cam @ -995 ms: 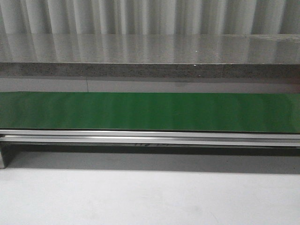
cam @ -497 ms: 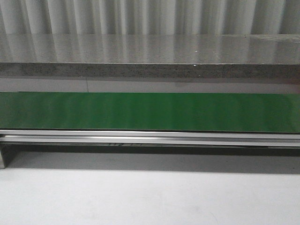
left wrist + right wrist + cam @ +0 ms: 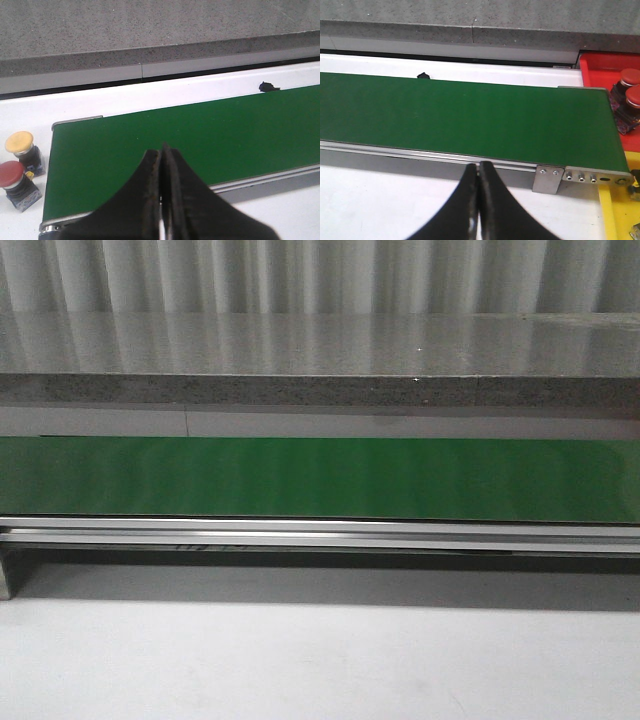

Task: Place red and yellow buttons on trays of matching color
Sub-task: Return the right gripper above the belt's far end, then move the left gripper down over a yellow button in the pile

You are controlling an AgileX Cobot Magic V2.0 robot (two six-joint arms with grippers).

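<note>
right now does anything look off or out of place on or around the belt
One oddity: a small black scrap sits at the belt's far edge, visible to both wrist cameras; what it is, I cannot tell. Nothing looks spilled or askew.

Left gripper (image 3: 161, 200): jaws pressed together, black fingers meeting along a thin seam, nothing between them; it hangs above the near edge of the green conveyor belt (image 3: 200, 135). Right gripper (image 3: 479, 200): jaws likewise closed tip to tip, empty, just short of that belt's near rail. Neither arm appears in the front view.
</note>
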